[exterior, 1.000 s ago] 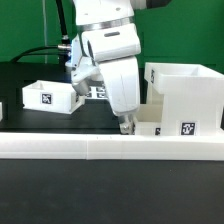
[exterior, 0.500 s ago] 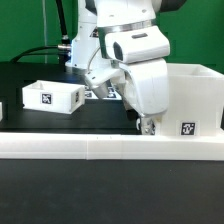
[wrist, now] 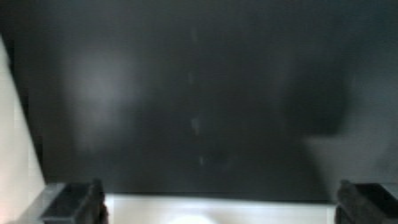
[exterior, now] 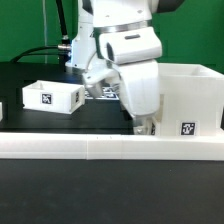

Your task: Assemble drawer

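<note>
The drawer housing, a tall white open-top box with a square tag low on its front, stands at the exterior view's right. A small white tray with a tag lies at the left. My gripper hangs low, just left of the housing and behind the long white rail. In the wrist view my gripper is open, its dark fingers far apart. A blurred white part lies between them; I cannot tell which part it is or whether they touch it.
The black table fills the wrist view, with a white strip along one edge. The marker board lies behind the arm. A black cable runs in front of the green backdrop.
My gripper moved to the exterior view's right, staying beside the housing, then shifted slightly back left. It now partly hides the small white part by the housing. The left tray stayed put.
</note>
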Controlling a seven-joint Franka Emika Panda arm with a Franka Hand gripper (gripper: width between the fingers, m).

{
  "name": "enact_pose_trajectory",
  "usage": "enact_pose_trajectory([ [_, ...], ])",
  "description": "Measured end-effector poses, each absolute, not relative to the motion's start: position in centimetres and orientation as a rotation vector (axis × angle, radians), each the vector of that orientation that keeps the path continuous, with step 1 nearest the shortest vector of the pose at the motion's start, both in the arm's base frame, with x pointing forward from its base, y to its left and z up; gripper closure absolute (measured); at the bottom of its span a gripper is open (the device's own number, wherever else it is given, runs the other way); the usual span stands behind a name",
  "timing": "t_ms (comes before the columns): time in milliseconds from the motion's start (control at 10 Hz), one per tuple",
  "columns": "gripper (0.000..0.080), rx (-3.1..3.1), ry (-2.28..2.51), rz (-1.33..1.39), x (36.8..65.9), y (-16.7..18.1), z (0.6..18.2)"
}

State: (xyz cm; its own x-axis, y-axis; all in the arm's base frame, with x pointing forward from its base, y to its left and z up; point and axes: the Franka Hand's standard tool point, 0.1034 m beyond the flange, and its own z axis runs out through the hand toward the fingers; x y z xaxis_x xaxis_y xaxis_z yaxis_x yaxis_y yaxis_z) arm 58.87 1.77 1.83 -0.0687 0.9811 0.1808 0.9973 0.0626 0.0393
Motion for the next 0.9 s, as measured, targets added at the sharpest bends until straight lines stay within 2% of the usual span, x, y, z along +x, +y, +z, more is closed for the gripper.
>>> enact_pose_trajectory([
  [400, 0.0151, -2.135, -2.180, -0.236, 57.8, -1.3, 2.9],
  [900, 0.0151, -2.238, -2.106, -0.195, 53.7, -5.1, 4.8],
])
